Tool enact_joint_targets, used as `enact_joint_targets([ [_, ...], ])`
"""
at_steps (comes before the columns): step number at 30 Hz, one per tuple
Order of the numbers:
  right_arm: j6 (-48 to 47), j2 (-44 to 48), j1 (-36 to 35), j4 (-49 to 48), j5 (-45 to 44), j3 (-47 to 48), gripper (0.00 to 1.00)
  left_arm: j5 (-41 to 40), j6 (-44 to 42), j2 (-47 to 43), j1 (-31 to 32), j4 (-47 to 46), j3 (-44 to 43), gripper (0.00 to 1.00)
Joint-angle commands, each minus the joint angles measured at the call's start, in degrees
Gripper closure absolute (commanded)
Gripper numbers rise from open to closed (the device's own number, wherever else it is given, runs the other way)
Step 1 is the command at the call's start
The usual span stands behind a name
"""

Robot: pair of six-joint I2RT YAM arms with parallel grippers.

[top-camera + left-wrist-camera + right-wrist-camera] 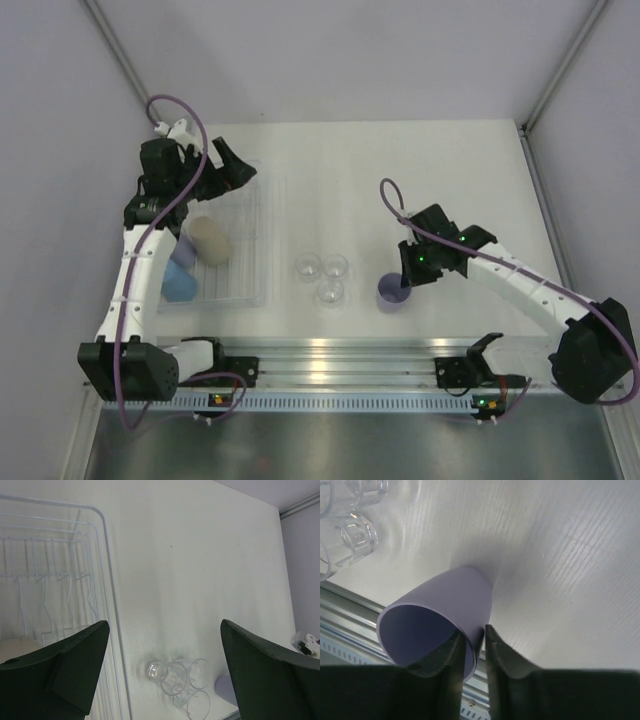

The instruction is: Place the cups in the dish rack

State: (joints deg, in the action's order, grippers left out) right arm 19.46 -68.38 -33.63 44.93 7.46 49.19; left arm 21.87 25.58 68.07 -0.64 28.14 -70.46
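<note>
**Ana:** Lavender plastic, smooth and matte. The lavender tumbler (445,600) stands mouth-up on the white, faintly grained surface (420,180), lower right of centre in the overhead view and well apart from the dish rack (262,215) on the left.

**Ben:** And the grip?

**Ana:** The right gripper (474,632) has its jaws clamped on the thin wall at the rim, one inside the mouth and one outside. The left gripper (164,625) hangs over the far end of the rack with its jaws wide apart and nothing between them.

**Ben:** What worries you?

**Ana:** It's a pinch on one side of a slick, tapered wall. I'd judge the tumbler could swing under the jaws or slip out once it's lifted, because only a narrow strip of plastic is caught.

**Ben:** Anything in the way?

**Ana:** Three clear cups (324,275) cluster between the tumbler and the rack, near the tumbler. They're small, glossy, round and see-through, and probably light, so a low sweep leftwards could knock them over.

**Ben:** And at the rack itself?

**Ana:** It's white coated wire with thin bent prongs and a raised rim. A beige tumbler (210,240) and a blue tumbler (180,285) sit at its near end. A tumbler tilted in the jaws could catch that rim, and with the left arm above the rack, the two arms could crowd each other.
</note>
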Motion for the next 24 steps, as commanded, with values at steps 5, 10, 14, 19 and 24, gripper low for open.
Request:
enact_joint_targets([
  [5,-0.56,-3.16,-1.44,0.33,-3.50,1.61,1.00,0.28,-0.45,0.48,0.21,-3.80,-1.00,0.02],
  [10,-3.20,-5.62,-1.44,3.76,-9.39,7.23,1.00,0.63,-1.06,0.39,0.21,-3.71,-1.18,0.03],
  [14,-5.66,-8.52,-1.27,5.17,-11.59,15.13,1.00,0.98,-1.06,-0.04,0.29,-3.71,-1.44,0.04],
  [19,-7.86,-11.77,-0.30,6.05,-11.51,25.84,1.00,0.55,-0.45,-1.80,0.21,-3.62,-0.82,0.04],
  [24,-9.36,-15.73,1.89,5.09,-5.83,34.56,1.00,0.55,0.96,-3.64,0.21,-3.62,-0.12,0.02],
])
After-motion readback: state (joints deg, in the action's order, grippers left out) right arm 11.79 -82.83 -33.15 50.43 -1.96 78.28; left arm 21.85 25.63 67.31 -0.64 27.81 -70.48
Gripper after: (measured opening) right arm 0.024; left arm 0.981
